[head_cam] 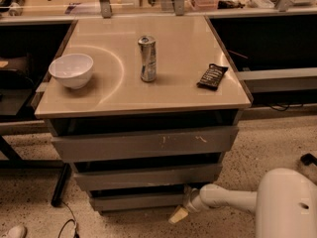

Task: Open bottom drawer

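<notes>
The bottom drawer (134, 201) is the lowest of the three grey fronts under the cabinet top (188, 48), which carries a white bowl (72, 69), a can (147, 58) and a dark packet (212, 77). The gripper (178, 215) sits low near the floor, just below the right end of that drawer front, on a white arm (225, 198) reaching in from the right. It is spread open.
</notes>
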`<state>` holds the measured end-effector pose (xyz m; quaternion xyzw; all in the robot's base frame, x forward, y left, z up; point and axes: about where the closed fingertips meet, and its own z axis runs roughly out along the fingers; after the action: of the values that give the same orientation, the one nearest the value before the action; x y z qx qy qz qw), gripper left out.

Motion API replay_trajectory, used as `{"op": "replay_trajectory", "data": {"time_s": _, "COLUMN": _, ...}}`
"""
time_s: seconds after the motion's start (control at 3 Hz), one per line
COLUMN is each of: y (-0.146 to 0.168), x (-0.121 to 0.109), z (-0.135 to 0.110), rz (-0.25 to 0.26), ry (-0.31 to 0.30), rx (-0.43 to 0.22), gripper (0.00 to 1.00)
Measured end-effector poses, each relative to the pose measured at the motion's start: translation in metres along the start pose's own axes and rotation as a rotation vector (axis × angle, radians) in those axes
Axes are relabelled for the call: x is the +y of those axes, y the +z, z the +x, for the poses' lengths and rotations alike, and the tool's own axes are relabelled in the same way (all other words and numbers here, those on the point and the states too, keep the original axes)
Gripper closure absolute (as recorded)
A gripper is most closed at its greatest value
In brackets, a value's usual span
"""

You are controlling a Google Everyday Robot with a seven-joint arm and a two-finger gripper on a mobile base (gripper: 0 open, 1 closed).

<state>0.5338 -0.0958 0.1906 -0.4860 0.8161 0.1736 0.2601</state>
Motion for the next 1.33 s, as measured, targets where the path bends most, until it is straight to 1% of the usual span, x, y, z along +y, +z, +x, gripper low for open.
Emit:
{"op": "replay_trajectory", "data": {"time_s": 0.33, "y": 0.018, "x": 0.008, "z": 0.003, "rz": -0.044, "ry": -0.005, "rx": 0.007, "gripper": 0.00}}
{"op": "replay_trajectory", "data": {"time_s": 0.67, "y": 0.024, "x": 0.025, "z": 0.004, "rz": -0.095, "ry": -0.012, "rx": 0.025, "gripper": 0.00}}
{"op": "replay_trajectory", "data": {"time_s": 1.0, "y": 0.022, "x": 0.025, "z": 0.002, "rz": -0.095, "ry": -0.012, "rx": 0.025, "gripper": 0.00}}
{"op": "replay_trajectory", "data": {"time_s": 1.33, "y": 0.008, "x": 0.057, "z": 0.011, "rz": -0.164, "ry": 0.014, "rx": 0.055, "gripper": 0.00}}
